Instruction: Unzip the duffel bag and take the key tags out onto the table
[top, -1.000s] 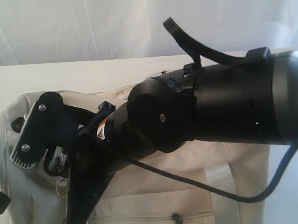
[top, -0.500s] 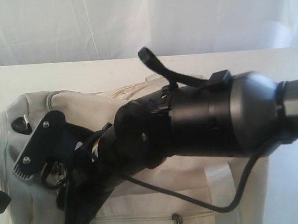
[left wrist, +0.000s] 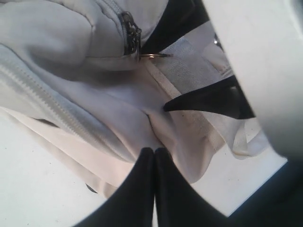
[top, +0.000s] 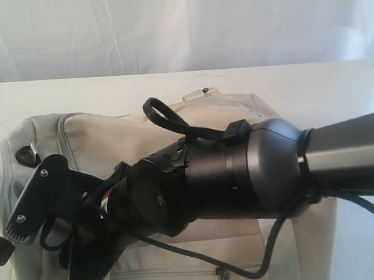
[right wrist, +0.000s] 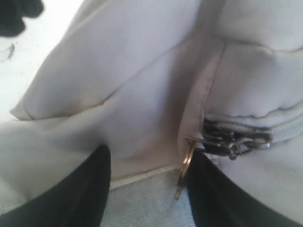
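Note:
The beige duffel bag (top: 111, 137) lies on the white table (top: 96, 91), its zipper closed. My right gripper (top: 46, 207) reaches across to the bag's left end. In the right wrist view it (right wrist: 149, 165) is open over a pale webbing strap (right wrist: 142, 203). The gold pull ring (right wrist: 188, 158) hangs against one finger, next to the grey zipper slider (right wrist: 232, 139). My left gripper (left wrist: 154, 152) is shut, its tips pinching a crease of bag fabric (left wrist: 156, 113) below the slider (left wrist: 130, 35). The key tags are out of view.
The right arm's thick black and grey body (top: 251, 168) with its cable crosses most of the bag. A front pocket zipper pull (top: 223, 277) shows at the lower edge. A white curtain (top: 181, 27) hangs behind the table.
The right arm has swung lower and leftward, bringing its gripper down onto the bag's left end. The bag has stayed put.

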Motion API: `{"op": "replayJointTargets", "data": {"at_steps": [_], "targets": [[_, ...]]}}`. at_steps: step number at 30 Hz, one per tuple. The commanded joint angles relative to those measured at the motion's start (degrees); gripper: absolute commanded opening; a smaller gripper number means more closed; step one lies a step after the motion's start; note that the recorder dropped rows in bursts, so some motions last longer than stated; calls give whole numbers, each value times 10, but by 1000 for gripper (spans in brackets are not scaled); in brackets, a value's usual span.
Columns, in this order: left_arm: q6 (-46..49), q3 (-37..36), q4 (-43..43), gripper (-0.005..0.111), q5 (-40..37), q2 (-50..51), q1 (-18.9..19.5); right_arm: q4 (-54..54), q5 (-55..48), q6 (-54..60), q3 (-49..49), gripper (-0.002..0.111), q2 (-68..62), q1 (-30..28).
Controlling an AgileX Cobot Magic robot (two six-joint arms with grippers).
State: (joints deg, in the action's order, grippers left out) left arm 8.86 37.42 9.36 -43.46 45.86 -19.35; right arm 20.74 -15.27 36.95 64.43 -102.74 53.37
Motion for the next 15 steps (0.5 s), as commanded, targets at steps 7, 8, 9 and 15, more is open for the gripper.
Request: {"op": "replayJointTargets", "data": {"at_steps": [7, 8, 9, 15], "targets": [[2, -1, 7, 0, -5, -5, 0, 0, 16, 3, 2, 17, -2, 2], [2, -1, 7, 0, -4, -5, 0, 0, 16, 3, 2, 11, -2, 2], [2, -1, 7, 0, -4, -5, 0, 0, 16, 3, 2, 5, -2, 2], [2, -1, 7, 0, -3, -5, 0, -1, 16, 3, 2, 0, -2, 2]]}}
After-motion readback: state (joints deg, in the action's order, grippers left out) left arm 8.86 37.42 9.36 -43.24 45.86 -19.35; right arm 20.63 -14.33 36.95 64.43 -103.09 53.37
